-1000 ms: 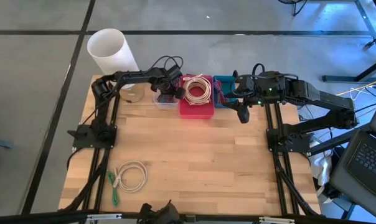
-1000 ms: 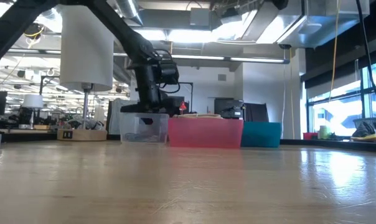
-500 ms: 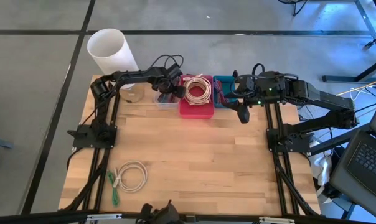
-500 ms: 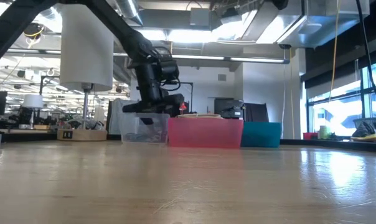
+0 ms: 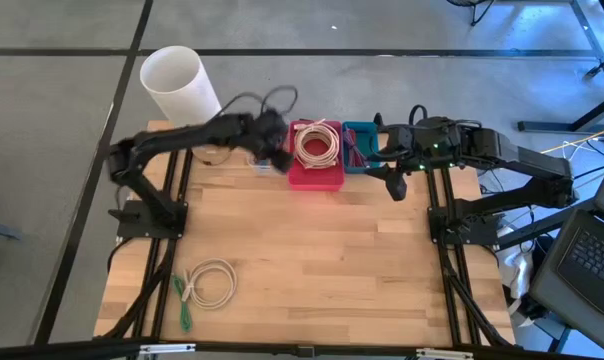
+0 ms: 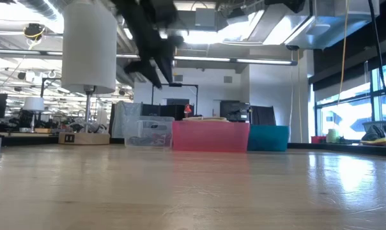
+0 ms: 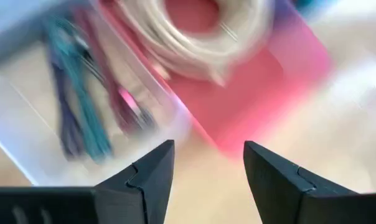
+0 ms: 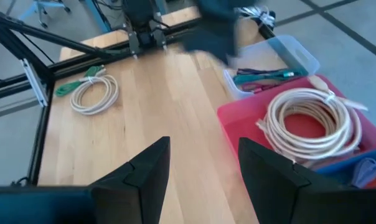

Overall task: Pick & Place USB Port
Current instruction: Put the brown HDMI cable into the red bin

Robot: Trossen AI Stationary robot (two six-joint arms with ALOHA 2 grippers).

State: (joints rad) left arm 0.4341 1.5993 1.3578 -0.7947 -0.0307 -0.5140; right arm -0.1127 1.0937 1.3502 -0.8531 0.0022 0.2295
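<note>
A clear bin [image 7: 63, 106] at the table's far edge holds several coloured cables [image 8: 263, 78]; I cannot pick out the USB port among them. My left gripper [image 7: 206, 149] hangs open and empty above the bin's near side [image 5: 267, 165], high over it in the low view [image 6: 160, 76], blurred. My right gripper [image 8: 203, 146] stands open and empty above the table [image 5: 392, 185], near the teal bin [image 5: 358, 140].
A red bin [image 5: 317, 170] holding a white coiled cable [image 5: 317, 145] sits between the clear bin and the teal bin. A white cylinder [image 5: 177, 80] stands at the far left corner. A white coil and a green cable [image 5: 181, 282] lie near the front left.
My left gripper has risen quickly out of the clear bin to well above it. Nothing has come up between its fingers.
</note>
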